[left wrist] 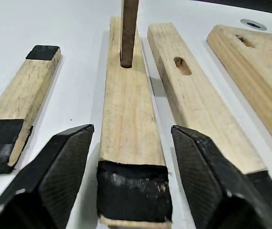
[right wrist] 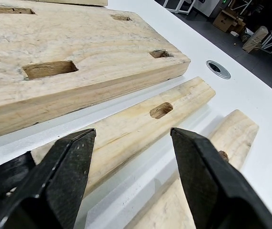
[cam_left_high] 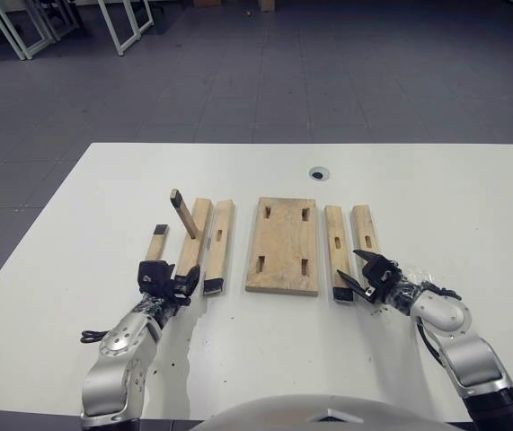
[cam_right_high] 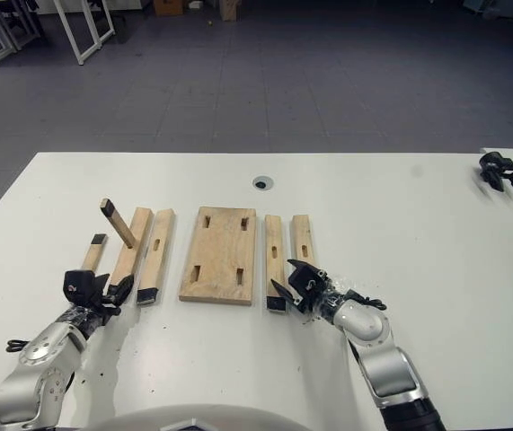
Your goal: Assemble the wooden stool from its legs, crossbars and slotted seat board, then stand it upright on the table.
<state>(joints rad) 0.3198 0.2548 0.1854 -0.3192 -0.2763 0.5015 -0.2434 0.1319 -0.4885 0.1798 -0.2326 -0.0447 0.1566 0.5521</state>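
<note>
The slotted seat board (cam_left_high: 281,244) lies flat at the table's middle. To its left lie a short black-tipped piece (cam_left_high: 156,242), a leg (cam_left_high: 197,235) with a dark-tipped crossbar (cam_left_high: 182,213) standing tilted in its slot, and another slotted leg (cam_left_high: 218,235). Two more legs (cam_left_high: 337,241) (cam_left_high: 365,229) lie to the board's right. My left gripper (left wrist: 132,131) is open, its fingers (left wrist: 59,167) on either side of the black near end of the crossbar-bearing leg (left wrist: 128,109). My right gripper (right wrist: 133,132) is open just above the near ends of the two right legs (right wrist: 145,119) (right wrist: 212,157).
A round grommet hole (cam_left_high: 319,173) sits in the white table (cam_left_high: 436,206) behind the board. A black object (cam_right_high: 499,171) lies at the far right edge. Metal frames stand on the floor beyond the table.
</note>
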